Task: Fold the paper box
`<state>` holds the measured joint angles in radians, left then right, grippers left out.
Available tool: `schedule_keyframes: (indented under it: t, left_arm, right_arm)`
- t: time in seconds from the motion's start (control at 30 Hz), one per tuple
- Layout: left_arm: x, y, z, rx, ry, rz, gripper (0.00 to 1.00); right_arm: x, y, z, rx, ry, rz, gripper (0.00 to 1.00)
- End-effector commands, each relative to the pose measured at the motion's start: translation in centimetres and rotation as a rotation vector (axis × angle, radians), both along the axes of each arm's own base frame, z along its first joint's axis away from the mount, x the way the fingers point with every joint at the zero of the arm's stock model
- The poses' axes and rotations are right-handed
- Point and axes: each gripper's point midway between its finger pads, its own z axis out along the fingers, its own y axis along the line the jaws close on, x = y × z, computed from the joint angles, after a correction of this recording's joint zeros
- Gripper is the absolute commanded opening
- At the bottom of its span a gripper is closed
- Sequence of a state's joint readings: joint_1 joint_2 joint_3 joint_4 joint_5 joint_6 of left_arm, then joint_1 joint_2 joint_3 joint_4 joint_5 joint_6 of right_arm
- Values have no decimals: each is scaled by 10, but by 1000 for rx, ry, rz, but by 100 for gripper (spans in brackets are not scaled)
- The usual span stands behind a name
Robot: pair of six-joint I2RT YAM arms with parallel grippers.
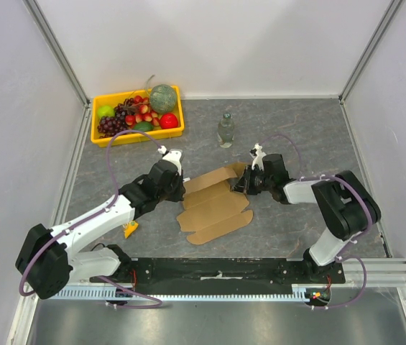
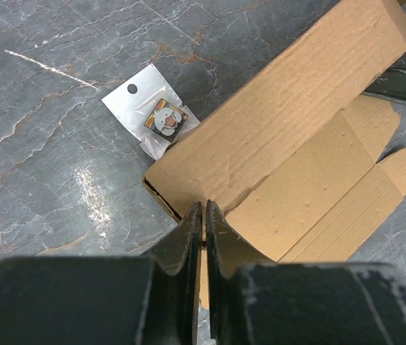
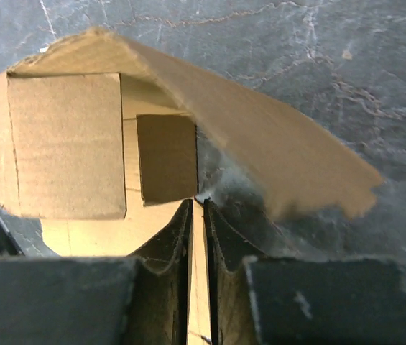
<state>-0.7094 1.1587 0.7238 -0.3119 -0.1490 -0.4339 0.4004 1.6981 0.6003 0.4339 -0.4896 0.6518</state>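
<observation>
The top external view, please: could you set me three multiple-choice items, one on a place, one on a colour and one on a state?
1. The fruit bin sits: A in the far-left corner; B in the far-right corner; C between the arm bases.
2. The bin is: A blue; B yellow; C white.
3. The left gripper is: A wide open; B out of view; C shut on the paper box.

Answers: A, the top view shows it at the far left; B, its walls are yellow; C, the left wrist view shows it pinching a cardboard edge.
</observation>
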Motion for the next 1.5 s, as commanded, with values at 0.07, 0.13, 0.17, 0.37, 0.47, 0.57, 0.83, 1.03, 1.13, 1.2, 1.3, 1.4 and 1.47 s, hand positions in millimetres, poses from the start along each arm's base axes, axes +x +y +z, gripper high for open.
schedule_keyframes:
  t: [0.07,0.13,0.17,0.37,0.47,0.57,0.83,1.03,1.13,1.2,1.3,1.4,1.47]
  left_arm:
    - [1,5,-8,14,11,40,11]
    - [0,4,-10,14,18,35,11]
    - [0,4,-10,12,17,33,10]
    - [-1,4,-10,9,20,30,10]
    - [-2,4,-11,8,21,28,10]
    - [-3,4,-10,4,18,26,10]
    - [-4,3,-11,-1,26,19,10]
    - [-5,1,-12,-2,31,14,10]
    - [-5,1,-12,-3,32,13,10]
    - [-5,1,-12,-3,34,11,10]
    - [-5,0,-13,-4,35,11,10]
    - [-5,0,-13,-4,35,11,10]
    - [-5,0,-13,-3,36,11,9]
  right_arm:
    - [5,-26,23,-174,-64,-30,18]
    - [7,-31,36,-193,-102,-46,18]
    - [10,-35,42,-207,-118,-60,19]
    - [27,-46,78,-254,-222,-124,18]
    - [34,-43,85,-244,-247,-118,17]
    - [39,-33,89,-223,-261,-79,16]
    - [44,-13,90,-165,-263,14,13]
    - [39,-1,85,-125,-241,90,12]
    - [35,5,82,-95,-225,125,12]
    - [32,8,79,-78,-212,143,11]
    - [27,14,76,-47,-196,170,11]
    - [23,21,78,3,-190,199,11]
    - [19,26,81,43,-191,219,11]
